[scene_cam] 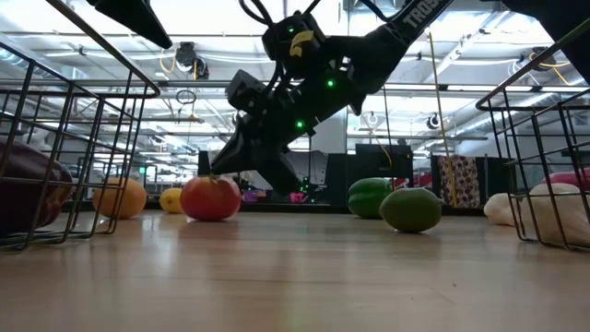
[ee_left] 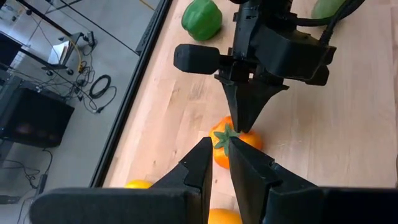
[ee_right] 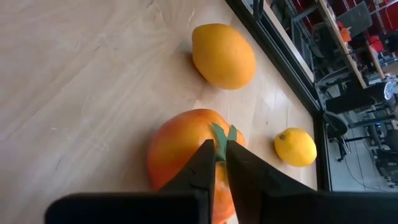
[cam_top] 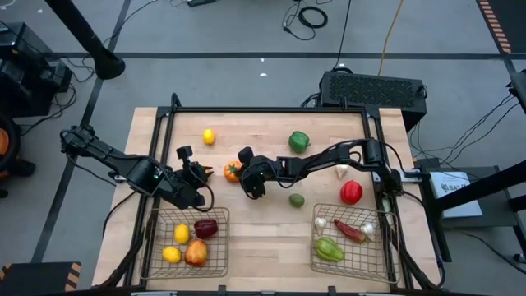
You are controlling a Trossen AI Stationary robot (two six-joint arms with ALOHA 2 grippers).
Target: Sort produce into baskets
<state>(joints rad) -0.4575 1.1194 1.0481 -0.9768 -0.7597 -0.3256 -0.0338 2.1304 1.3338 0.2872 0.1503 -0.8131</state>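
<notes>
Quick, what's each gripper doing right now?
Left gripper: closed, holding nothing, near the orange tomato.
Right gripper: nearly closed on the tomato's green stem.

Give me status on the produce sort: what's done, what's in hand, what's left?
Done: the left basket holds four pieces and the right basket holds a pepper, a chili and garlic.

In hand: nothing lifted; the right gripper is at the stem of the orange-red tomato.

Left: the lemon, green pepper, red apple, small green fruit and loose garlic.

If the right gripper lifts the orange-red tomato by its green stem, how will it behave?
The tomato looks round and smooth, so it probably rolls if nudged. The right gripper pinches only the thin green stem, so it may swing or slip free.
</notes>
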